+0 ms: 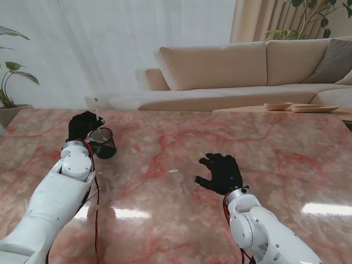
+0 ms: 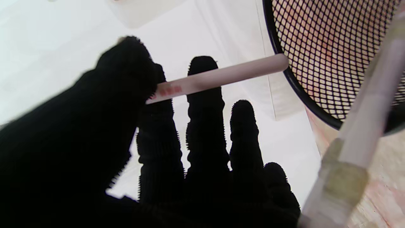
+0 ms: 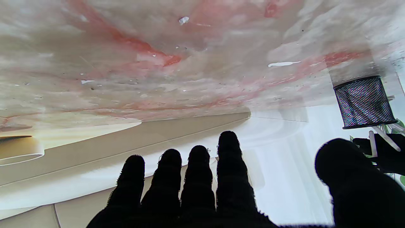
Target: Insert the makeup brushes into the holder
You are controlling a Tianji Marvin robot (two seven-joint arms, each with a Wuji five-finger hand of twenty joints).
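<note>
The left hand [image 1: 82,125] pinches a brush [image 2: 218,77] just at the holder's [image 1: 103,143] rim, at ten o'clock on the table [image 1: 181,192]. The right hand [image 1: 221,172] idles open. The brush end could catch the rim and tip the holder.

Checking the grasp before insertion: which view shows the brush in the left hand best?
Left wrist view. The brush is in plain view, pinched in the left hand, its end at the holder rim. In the stand view it is a thin white sliver over the hand. The right wrist view shows the holder, the left hand and small white sticks far off.
</note>
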